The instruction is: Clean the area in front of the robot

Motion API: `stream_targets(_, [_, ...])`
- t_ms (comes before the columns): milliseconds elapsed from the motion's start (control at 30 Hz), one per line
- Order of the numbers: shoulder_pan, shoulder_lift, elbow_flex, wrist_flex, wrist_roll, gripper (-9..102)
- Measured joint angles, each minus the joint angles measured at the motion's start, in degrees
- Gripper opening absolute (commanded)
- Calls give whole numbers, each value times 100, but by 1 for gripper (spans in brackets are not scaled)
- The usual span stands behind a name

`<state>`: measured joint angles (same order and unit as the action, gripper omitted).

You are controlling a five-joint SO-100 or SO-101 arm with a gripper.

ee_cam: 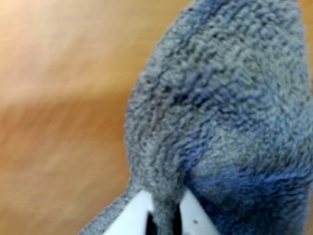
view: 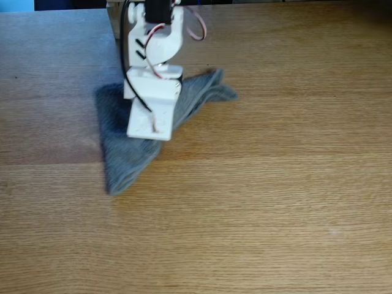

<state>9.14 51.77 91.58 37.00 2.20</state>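
Note:
My white gripper (view: 150, 130) points down at the light oak tabletop (view: 275, 184) and rests on a grey terry cloth (view: 122, 156) lying crumpled left of centre in the fixed view. Red and black wires run down the arm to a black servo (view: 157, 9) at the top. In the wrist view, the two white fingertips (ee_cam: 134, 215) show at the bottom edge, with a raised fold of the cloth (ee_cam: 220, 98) pinched between them. My gripper (ee_cam: 164, 208) is shut on that fold. Blurred bare wood (ee_cam: 49, 122) fills the left of the wrist view.
A small pale smudge (view: 332, 231) marks the wood at the lower right in the fixed view, and a tiny dark spot (view: 16, 77) sits at the far left. The table's far edge (view: 294, 2) runs along the top.

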Motion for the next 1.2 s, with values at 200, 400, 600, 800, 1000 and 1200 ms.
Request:
stream_targets(200, [-1380,1424,1345,105,360,0])
stream_targets(400, [-2408,1688,2004,-1230,264,0])
stream_targets(600, [-2136,281,2004,-3551,-352,0])
stream_targets(800, [-1564,-1081,1503,-4412,-905,0])
stream_targets(1000, [-1011,-1925,-255,-3806,-870,0])
stream_targets(1200, [-413,-2470,-1942,-3015,-949,0])
